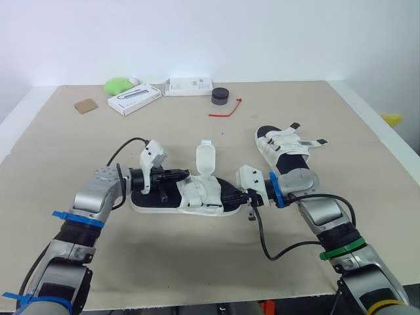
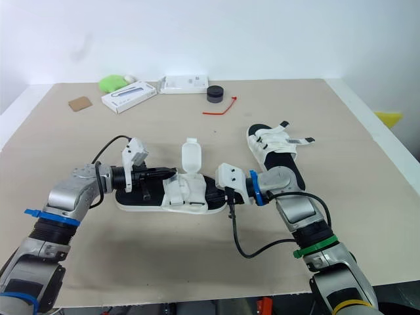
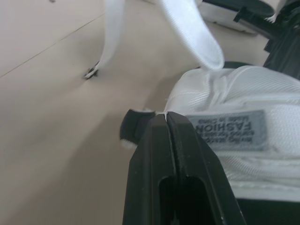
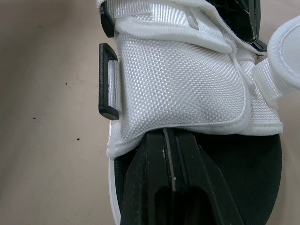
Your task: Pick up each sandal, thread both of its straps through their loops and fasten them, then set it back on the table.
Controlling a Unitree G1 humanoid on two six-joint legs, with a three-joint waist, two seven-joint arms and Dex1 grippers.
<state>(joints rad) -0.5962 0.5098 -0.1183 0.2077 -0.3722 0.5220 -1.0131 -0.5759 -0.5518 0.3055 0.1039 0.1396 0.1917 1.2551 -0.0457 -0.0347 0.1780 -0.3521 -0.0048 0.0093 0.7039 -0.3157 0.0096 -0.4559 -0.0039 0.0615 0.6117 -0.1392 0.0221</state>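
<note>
Nearest, between the two arms, the near sandal (image 1: 190,197) lies flat on the table (image 1: 65,151). The left gripper (image 1: 178,176) reaches in at its heel end and the right gripper (image 1: 231,195) at its toe end. One white strap (image 1: 205,157) stands up loose from the sandal, so I judge that this fastening is not done and the sandal has yet to be lifted. The far sandal (image 1: 285,147) lies just beyond the right arm with strap ends poking sideways; I cannot tell whether they are fastened. At the table's far edge sit two white boxes (image 1: 134,98) whose print is too small to read.

Seen from the left wrist, the left gripper has its fingers pressed together, tips against the edge of the sandal's white upper; whether they pinch any fabric I cannot tell. A grey label (image 3: 229,131) beside them reads "FASHION", with smaller lines I cannot make out. The loose strap arcs overhead.

Seen from the right wrist, the right gripper is likewise together, its tips tucked just under the hem of the upper. A black loop (image 4: 108,82) sits at the upper's side with no strap through it. By my reckoning, most of the task remains.
</note>
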